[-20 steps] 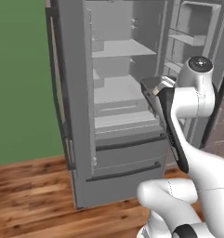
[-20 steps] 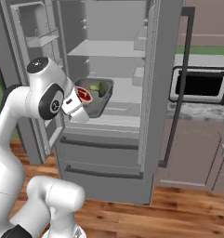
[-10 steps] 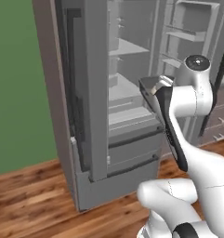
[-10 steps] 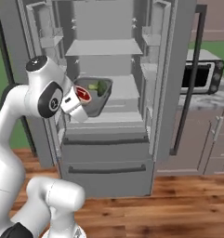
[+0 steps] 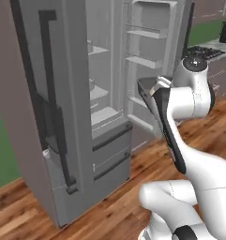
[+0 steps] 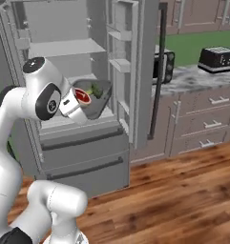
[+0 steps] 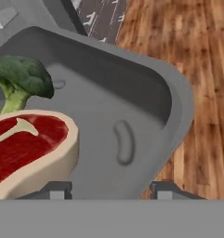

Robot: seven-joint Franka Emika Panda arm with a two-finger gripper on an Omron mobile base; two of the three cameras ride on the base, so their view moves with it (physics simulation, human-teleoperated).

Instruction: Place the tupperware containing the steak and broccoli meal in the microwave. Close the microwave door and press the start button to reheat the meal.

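My gripper [image 7: 109,190] is shut on the near wall of the tupperware [image 7: 132,93], a shallow grey container held in the air. Inside it lie a red steak [image 7: 25,148] with a tan rim and a green broccoli floret [image 7: 20,81]. In the right base view the tupperware [image 6: 98,101] hangs at my gripper [image 6: 83,102] in front of the open fridge. The left base view shows the tupperware [image 5: 151,96] edge-on. The microwave [image 6: 166,66] stands on the counter to the right, half hidden behind the fridge door; I cannot tell how the microwave door stands.
The open grey fridge [image 5: 63,117] has both doors swung out, with a right door [image 6: 135,71] and its dark handle [image 6: 157,71] between me and the counter. A black toaster [image 6: 218,57] sits on the counter above drawers [image 6: 207,119]. Wooden floor [image 6: 183,190] spreads below.
The whole picture has shifted: the base has turned to the right, so the fridge slides left and the counter comes into view. The gripper keeps its hold on the tupperware.
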